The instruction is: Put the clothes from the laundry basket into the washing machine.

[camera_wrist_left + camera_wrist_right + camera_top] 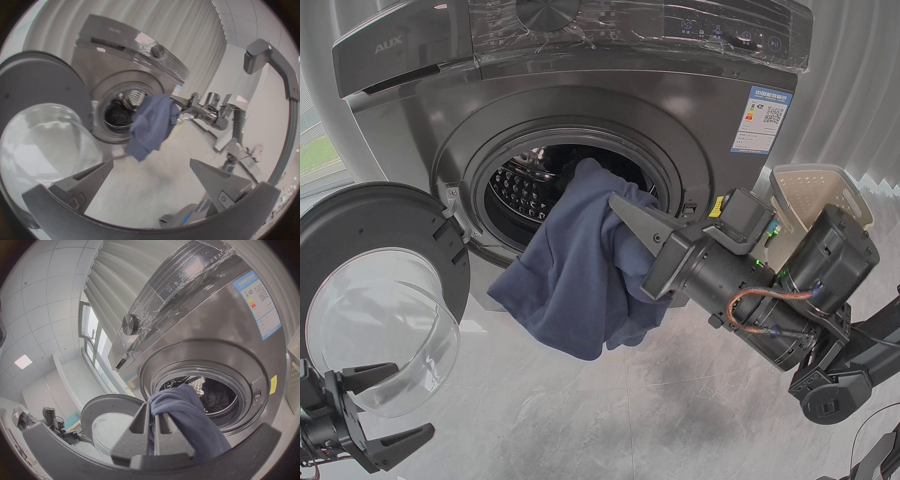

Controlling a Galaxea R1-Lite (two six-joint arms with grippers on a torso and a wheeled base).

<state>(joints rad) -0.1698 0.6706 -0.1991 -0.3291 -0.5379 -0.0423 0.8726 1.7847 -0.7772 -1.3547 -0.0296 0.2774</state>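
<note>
Right, R gripper [614, 203] is clamped tight on a dark blue garment [581, 269], fingers pressed together w/ the cloth bunched btw them; the right wrist view has the two fingers [139, 427] side by side w/ blue fabric pinched in the slit. The garment is up at the mouth of the washing machine [569, 94], its top edge level w/ the round opening and the rest hanging down in front of the lower rim, clear of the floor [550, 406]. Can't tell if any of it has passed the rim into the drum [522, 187]. Inside the drum there's a dark piece of clothing [215, 394], lying towards the back. The door [381, 250] is swung fully open to the robot's left, glass bowl facing outward. L gripper [411, 400] sits low by the bottom edge of that door glass, jaws spread wide, nothing btw them; the left wrist view shows both its fingers well apart w/ bare floor in the gap. The laundry basket [819, 194], pale and perforated, is just beside the machine on the robot's right, tilted, partly hidden behind the R arm; what's in it can't be seen. The machine's top panel is wrapped in clear film [637, 25], w/ a dial [129, 324] in the middle. A pale pleated curtain [850, 94] hangs behind the machine.
</note>
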